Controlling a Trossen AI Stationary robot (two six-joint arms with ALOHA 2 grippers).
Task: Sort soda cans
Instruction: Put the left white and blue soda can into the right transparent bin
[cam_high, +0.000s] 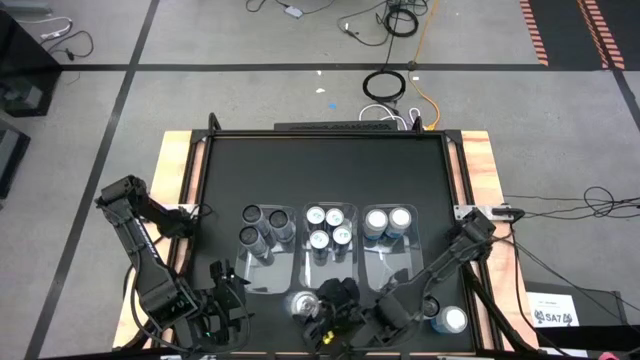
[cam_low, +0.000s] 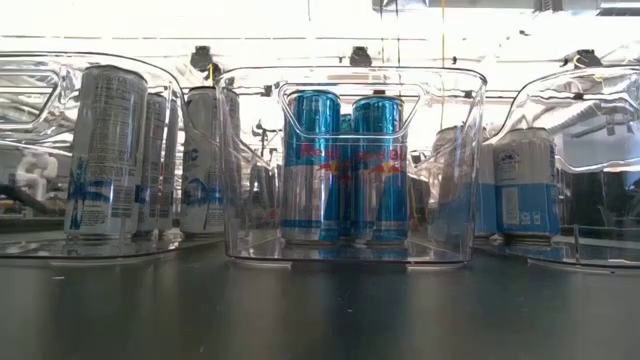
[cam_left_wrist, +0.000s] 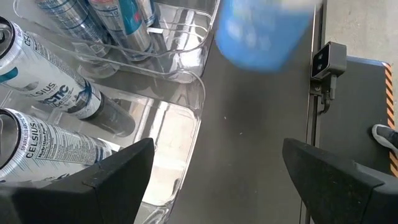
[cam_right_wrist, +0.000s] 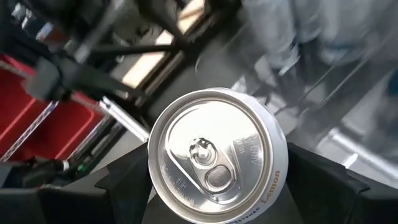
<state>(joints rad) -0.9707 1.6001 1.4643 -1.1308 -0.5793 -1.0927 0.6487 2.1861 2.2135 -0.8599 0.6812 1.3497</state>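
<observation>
Two grippers sit at the bottom edge of the high view. The right gripper (cam_high: 318, 312) at bottom centre has its jaws clamped on a silver can (cam_high: 303, 303); the right wrist view shows that can's round top (cam_right_wrist: 216, 154) between the two dark fingers. The left gripper (cam_high: 222, 285) is at lower left, its jaws apart with nothing between them, just beside the near end of the left bin (cam_high: 262, 283). One more loose can (cam_high: 452, 320) stands at lower right on the black table (cam_high: 320, 170).

Farther up, mid-frame, three clear bins lie side by side. The left bin holds three dark-topped cans (cam_high: 263, 226), the middle bin (cam_high: 330, 275) four blue-and-silver cans (cam_high: 329, 228), and the right bin (cam_high: 392, 265) two white-topped cans (cam_high: 388, 221). Beyond the table lie cables (cam_high: 385, 85) on the grey floor.
</observation>
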